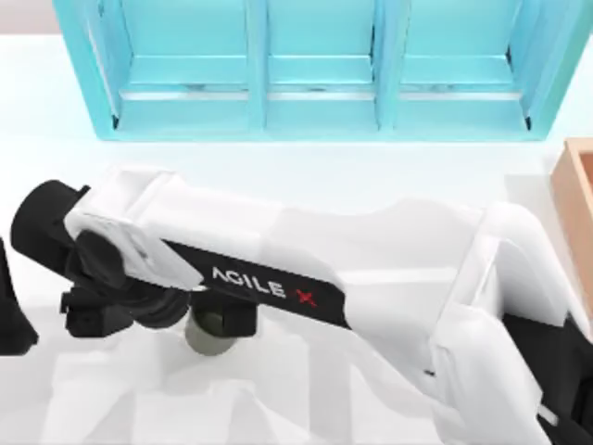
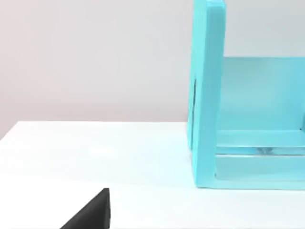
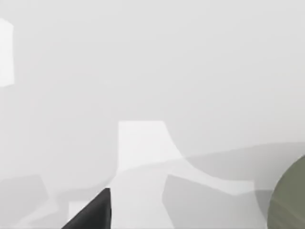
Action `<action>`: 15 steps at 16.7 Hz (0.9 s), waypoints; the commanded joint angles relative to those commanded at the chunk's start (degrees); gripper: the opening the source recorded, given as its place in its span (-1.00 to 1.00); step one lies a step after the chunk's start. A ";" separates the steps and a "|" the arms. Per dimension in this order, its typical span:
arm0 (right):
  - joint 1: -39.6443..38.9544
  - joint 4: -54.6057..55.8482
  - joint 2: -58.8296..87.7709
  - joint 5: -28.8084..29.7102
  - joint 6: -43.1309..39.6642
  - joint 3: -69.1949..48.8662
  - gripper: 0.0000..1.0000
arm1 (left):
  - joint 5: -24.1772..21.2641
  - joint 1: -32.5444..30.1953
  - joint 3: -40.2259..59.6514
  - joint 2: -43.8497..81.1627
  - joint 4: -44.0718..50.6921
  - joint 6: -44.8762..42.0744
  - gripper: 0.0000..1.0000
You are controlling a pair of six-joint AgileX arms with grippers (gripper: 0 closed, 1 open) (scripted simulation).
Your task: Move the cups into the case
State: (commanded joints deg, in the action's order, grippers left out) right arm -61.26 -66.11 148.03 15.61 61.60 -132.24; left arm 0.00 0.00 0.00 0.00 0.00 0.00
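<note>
My right arm, white with a black AgileX-lettered forearm, reaches across the white table (image 1: 389, 185) to its left part, where the right gripper (image 1: 153, 311) hangs just beside and partly over the dull olive green handleless cup (image 1: 211, 336); I cannot tell how far it is open or whether it holds anything. The tan wooden case (image 1: 576, 199) sits at the table's right edge, well apart from that cup. The big turquoise shelf unit (image 1: 315, 74) stands along the far side, and the left gripper's dark finger (image 2: 93, 212) points toward the shelf's end.
</note>
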 joint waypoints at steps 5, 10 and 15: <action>0.00 0.00 0.00 0.00 0.00 0.00 0.40 | 0.00 0.00 0.00 0.00 0.00 0.00 1.00; 0.00 0.00 0.00 0.00 0.00 0.00 -0.36 | 0.00 0.00 0.00 0.00 0.00 0.00 1.00; 0.00 0.00 0.00 0.00 0.00 0.00 -1.00 | 0.00 0.00 0.00 0.00 0.00 0.00 1.00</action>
State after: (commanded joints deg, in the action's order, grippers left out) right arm -61.26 -66.11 148.03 15.61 61.60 -132.24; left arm 0.00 0.00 0.00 0.00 0.00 0.00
